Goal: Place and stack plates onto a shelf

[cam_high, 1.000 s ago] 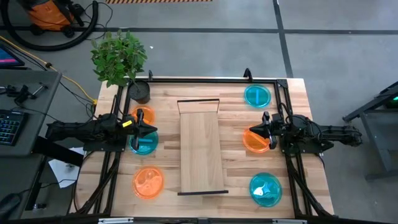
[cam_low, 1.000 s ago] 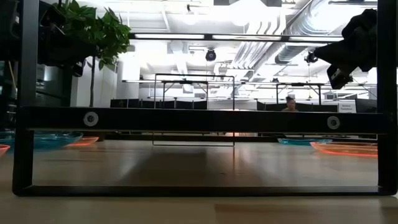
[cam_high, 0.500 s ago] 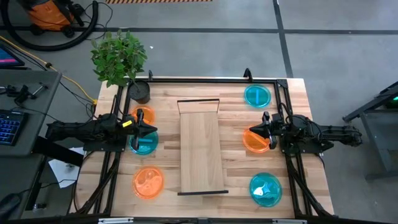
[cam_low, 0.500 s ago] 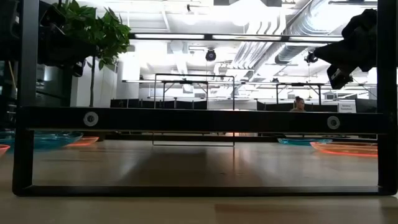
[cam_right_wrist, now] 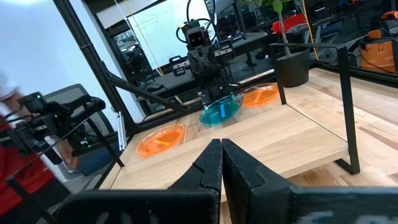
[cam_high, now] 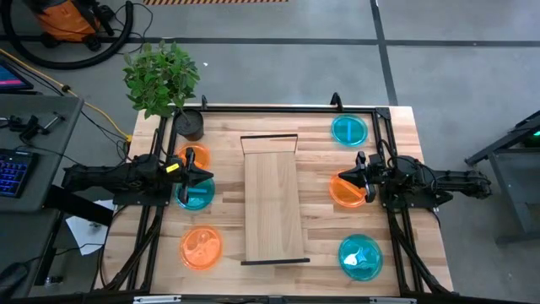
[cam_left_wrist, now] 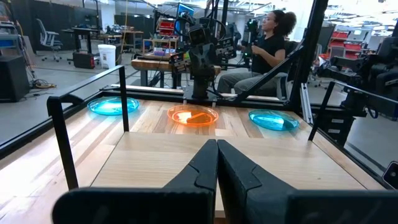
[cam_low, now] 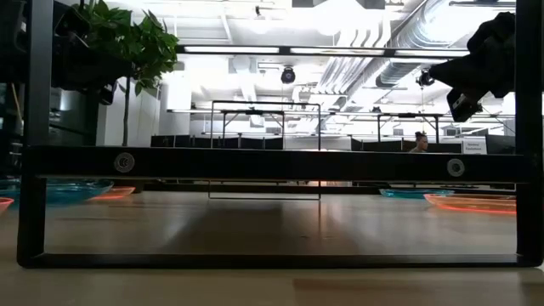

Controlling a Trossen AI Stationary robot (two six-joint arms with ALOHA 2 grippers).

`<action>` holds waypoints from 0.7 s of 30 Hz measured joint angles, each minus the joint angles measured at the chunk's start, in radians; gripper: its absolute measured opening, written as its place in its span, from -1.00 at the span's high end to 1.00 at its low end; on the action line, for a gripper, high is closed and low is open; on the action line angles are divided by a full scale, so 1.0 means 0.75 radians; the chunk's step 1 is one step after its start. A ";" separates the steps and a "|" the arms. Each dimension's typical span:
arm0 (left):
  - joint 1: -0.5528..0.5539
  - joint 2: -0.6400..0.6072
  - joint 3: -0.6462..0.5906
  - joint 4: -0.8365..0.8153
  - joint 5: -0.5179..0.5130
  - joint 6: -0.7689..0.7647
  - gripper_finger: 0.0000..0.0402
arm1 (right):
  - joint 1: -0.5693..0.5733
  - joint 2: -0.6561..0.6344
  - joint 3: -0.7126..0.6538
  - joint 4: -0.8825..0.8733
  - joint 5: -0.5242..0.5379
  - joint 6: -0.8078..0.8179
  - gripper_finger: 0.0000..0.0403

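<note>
All 6 plates lie flat on the tabletop; none is on the shelf, which lies bare between the 2 arms. Under the right gripper, whose fingers are pressed together and hold nothing, sits an orange plate, with its rim reaching toward the shelf. Beyond that gripper toward the far edge is a teal plate; toward the near edge is another teal plate. Under the left gripper, also closed tight and empty as its wrist view shows, sits a teal plate, with an orange plate just beside it on the far side and partly hidden by the arm. A third orange plate lies nearer the front edge, well apart from that gripper.

Judging from this layout, the task has not started: both arms hover over their nearest plates, pointing at each other across the shelf. The next move calls for 1 gripper to open its fingers, drop to the rim of the plate below it, pinch the thin edge and carry the plate inward onto the plank. Thin, slick plastic lying flush on wood may be hard to get a finger under.

A potted plant stands at the far corner behind the left arm. A seated person shows in the room beyond the table.
</note>
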 joint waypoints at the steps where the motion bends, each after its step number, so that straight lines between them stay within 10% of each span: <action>1: 0.000 0.000 0.000 0.000 0.000 0.000 1.00 | 0.000 0.000 0.000 0.000 0.000 0.000 1.00; 21: 0.000 0.000 0.000 0.000 0.000 0.000 1.00 | 0.000 0.007 0.000 0.148 0.081 0.005 1.00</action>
